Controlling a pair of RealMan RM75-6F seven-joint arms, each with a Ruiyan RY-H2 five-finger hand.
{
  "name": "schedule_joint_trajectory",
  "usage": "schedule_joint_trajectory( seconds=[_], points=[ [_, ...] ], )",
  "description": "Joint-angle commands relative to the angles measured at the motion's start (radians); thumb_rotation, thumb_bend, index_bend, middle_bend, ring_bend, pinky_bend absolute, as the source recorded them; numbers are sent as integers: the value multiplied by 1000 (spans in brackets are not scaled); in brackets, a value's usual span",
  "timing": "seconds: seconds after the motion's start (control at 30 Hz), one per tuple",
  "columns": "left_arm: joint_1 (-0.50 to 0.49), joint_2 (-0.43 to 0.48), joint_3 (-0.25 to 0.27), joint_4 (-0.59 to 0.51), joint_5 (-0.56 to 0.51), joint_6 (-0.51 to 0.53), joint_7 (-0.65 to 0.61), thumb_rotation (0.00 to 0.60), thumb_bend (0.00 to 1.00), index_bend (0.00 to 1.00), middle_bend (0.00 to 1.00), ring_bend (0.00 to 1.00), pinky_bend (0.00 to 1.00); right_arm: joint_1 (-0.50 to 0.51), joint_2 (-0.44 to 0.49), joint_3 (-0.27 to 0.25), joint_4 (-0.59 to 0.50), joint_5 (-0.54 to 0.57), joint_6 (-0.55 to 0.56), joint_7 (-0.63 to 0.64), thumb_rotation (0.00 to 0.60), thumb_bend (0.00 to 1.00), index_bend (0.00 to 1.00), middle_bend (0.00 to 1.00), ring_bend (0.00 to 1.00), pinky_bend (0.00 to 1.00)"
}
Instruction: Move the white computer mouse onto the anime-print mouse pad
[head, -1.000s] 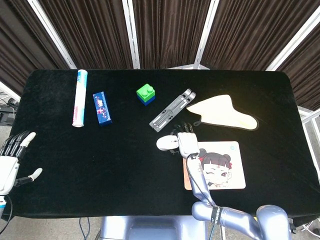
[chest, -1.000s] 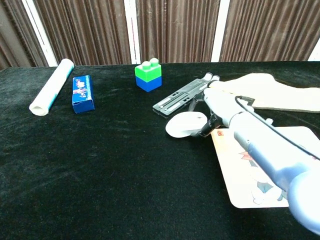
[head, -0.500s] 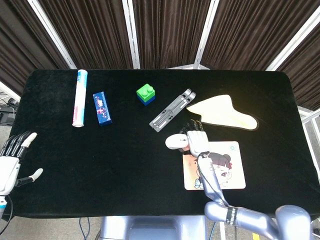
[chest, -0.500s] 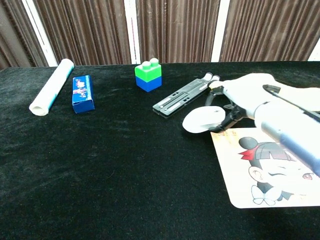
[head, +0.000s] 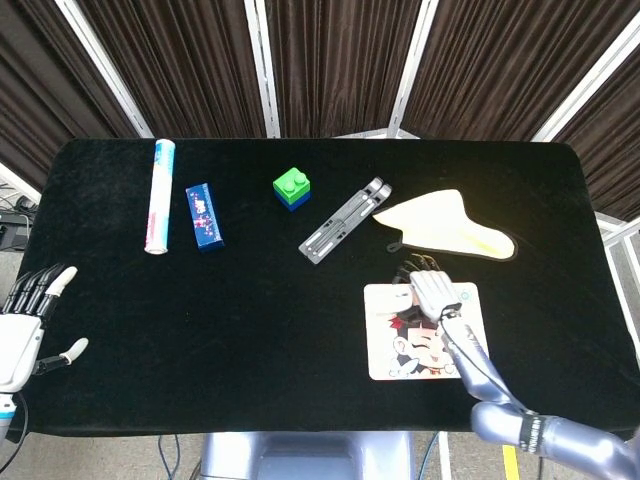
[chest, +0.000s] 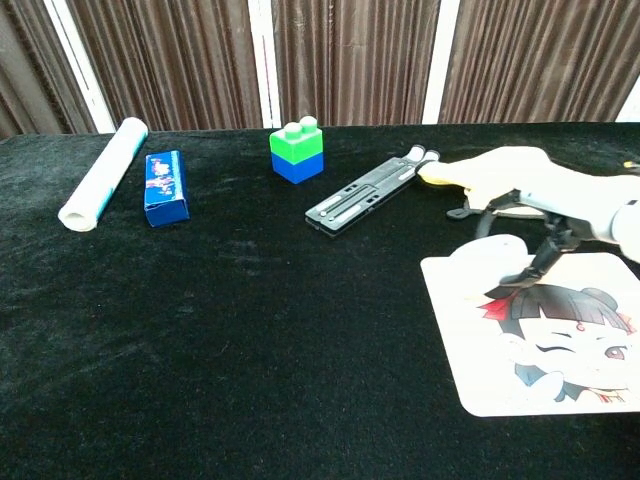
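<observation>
The white mouse (chest: 488, 260) sits over the far left corner of the anime-print mouse pad (chest: 560, 375), which lies near the table's front right. My right hand (chest: 545, 215) reaches in from the right and grips the mouse from above, its fingers (chest: 540, 262) curled down over the mouse's right side. From the head camera the right hand (head: 432, 290) covers only the right end of the mouse (head: 402, 297), at the top edge of the pad (head: 425, 355). My left hand (head: 25, 325) hangs open off the table's front left corner, holding nothing.
A grey folding stand (head: 343, 222) and a cream cloth (head: 450, 226) lie just beyond the pad. Further left are a green-and-blue block (head: 291, 188), a blue box (head: 203, 215) and a white tube (head: 158, 195).
My right hand has carried the mouse to the right, from the black cloth left of the pad onto the pad's far left corner. The arm still covers part of the pad's print.
</observation>
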Motion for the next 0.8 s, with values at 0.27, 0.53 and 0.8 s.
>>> schedule_joint_trajectory(
  seconds=[0.27,0.53,0.8],
  points=[
    [-2,-7,-1,-10,0,-4,22,600,234,0,0,0,0,13,138,-21,5,-117,-214,263,600,295,573,197,0,0],
    [-7,-14,-2,-14,-4,-16,42,600,233,0,0,0,0,18,143,-22,43,-257,-265,449,600,295,573,198,0,0],
    [-9,-18,-5,-12,-10,-20,48,600,234,0,0,0,0,30,103,-58,122,-417,-210,599,600,301,589,198,0,0]
  ],
)
